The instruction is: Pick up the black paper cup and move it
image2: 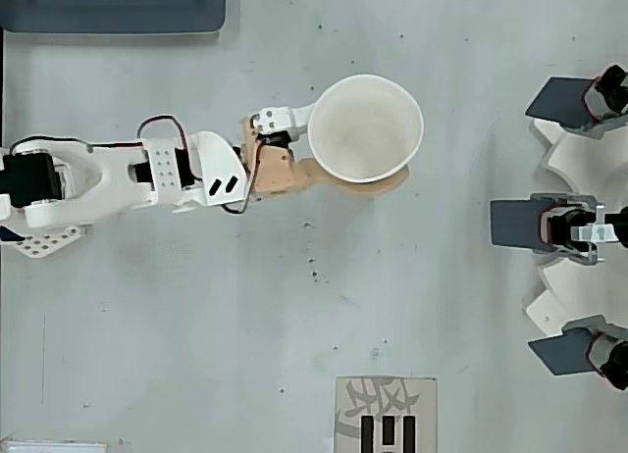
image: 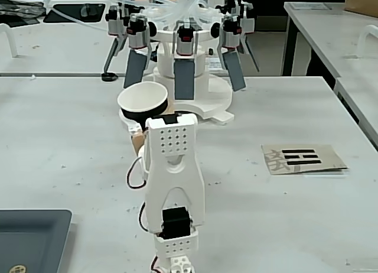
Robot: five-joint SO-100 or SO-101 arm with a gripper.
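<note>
The black paper cup (image: 140,114) stands upright in front of the paddle base, its white inside (image2: 365,129) facing up in the overhead view. My gripper (image2: 351,147) is around it. The tan finger (image2: 294,174) runs along the cup's lower side in the overhead view, and the white finger (image2: 287,116) presses its upper side. The jaws are shut on the cup's wall. In the fixed view my white arm (image: 172,166) hides the gripper and the cup's bottom, so I cannot tell whether the cup touches the table.
A white round base with grey paddles (image: 207,101) stands just beyond the cup, at the right edge in the overhead view (image2: 574,223). A dark tray (image: 29,237) lies near the arm's base. A card with black marks (image: 302,158) lies on the table.
</note>
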